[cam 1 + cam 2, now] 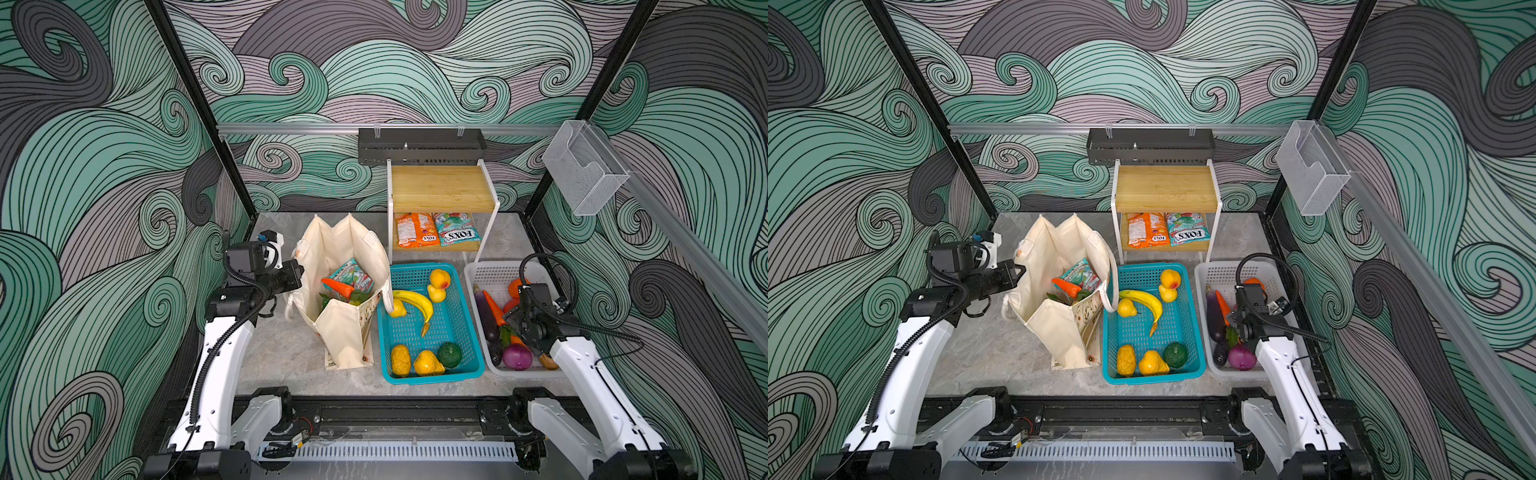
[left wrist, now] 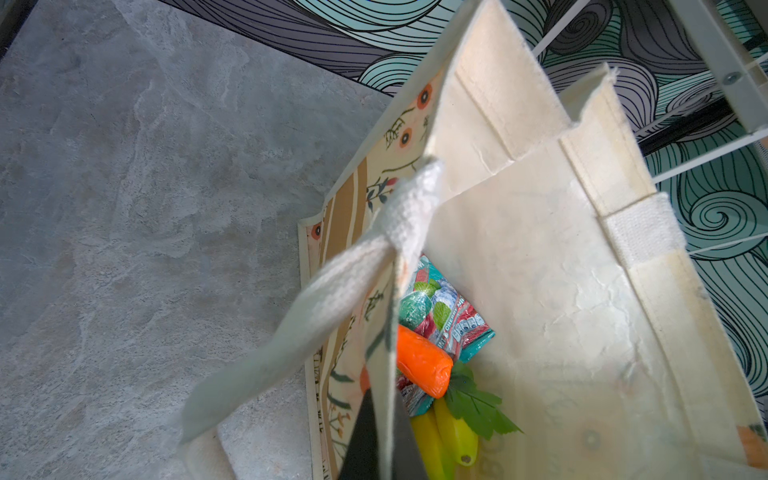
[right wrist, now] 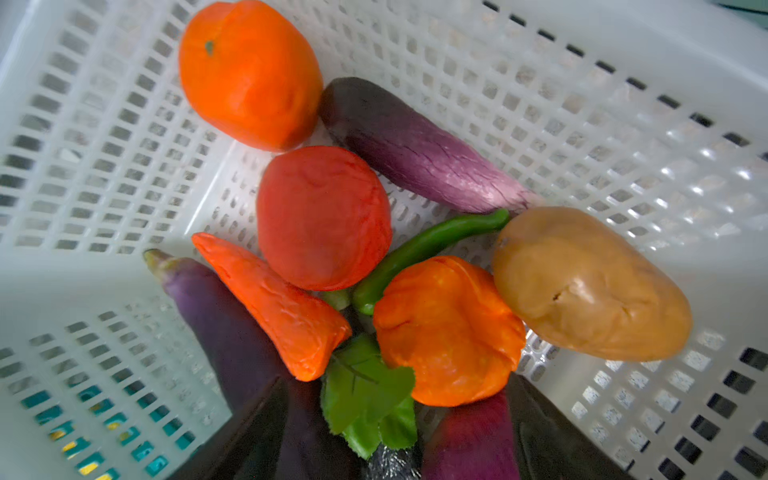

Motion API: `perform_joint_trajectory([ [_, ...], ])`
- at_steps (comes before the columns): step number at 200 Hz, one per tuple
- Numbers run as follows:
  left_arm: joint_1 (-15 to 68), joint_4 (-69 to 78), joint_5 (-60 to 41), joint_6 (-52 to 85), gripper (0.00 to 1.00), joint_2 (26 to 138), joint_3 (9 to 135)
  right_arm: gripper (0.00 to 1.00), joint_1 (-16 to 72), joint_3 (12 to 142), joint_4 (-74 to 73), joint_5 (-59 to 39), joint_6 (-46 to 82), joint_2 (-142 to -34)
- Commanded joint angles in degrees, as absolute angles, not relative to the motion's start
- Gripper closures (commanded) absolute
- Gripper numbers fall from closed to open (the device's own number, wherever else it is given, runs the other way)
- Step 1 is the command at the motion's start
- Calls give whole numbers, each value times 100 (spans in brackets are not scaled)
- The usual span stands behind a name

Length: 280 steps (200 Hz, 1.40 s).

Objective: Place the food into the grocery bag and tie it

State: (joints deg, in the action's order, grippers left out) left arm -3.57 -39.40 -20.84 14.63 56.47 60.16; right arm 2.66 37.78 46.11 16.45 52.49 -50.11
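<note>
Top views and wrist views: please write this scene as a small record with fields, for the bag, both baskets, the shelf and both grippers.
grocery bag: upright, mouth open
in the bag: carrot, snack packet, bananas
teal basket: banana, other yellow fruit, one green fruit
white basket: orange, tomato, eggplants, potato
shelf: orange packet and teal packet on the lower board
left gripper: shut on the grocery bag's rim
right gripper: open, low over the white basket's vegetables

Open grocery bag (image 1: 340,332), carrot (image 1: 337,286) inside, teal basket (image 1: 415,268) just beside, white basket (image 1: 494,269) beyond
</note>
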Motion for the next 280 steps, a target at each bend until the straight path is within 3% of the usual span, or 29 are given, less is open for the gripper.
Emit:
perform_joint_trajectory([
  [1,-282,-4121,-2160,1485,100,5619,6101,19,251,3736,4378,1341,4794,-4681],
  [114,-281,-4113,-2259,1482,100,5560,6109,25,249,3497,4603,1259,3863,-3862],
  [168,-276,-4110,-2255,1482,100,5599,6100,24,213,3415,5322,1539,4379,-3499],
  [245,-202,-4196,-2355,1560,100,6154,6139,26,-188,3832,6146,1409,5327,-4147],
  [280,-202,-4535,-2372,1456,100,6383,6372,31,-193,3719,5815,1218,5048,-4494],
])
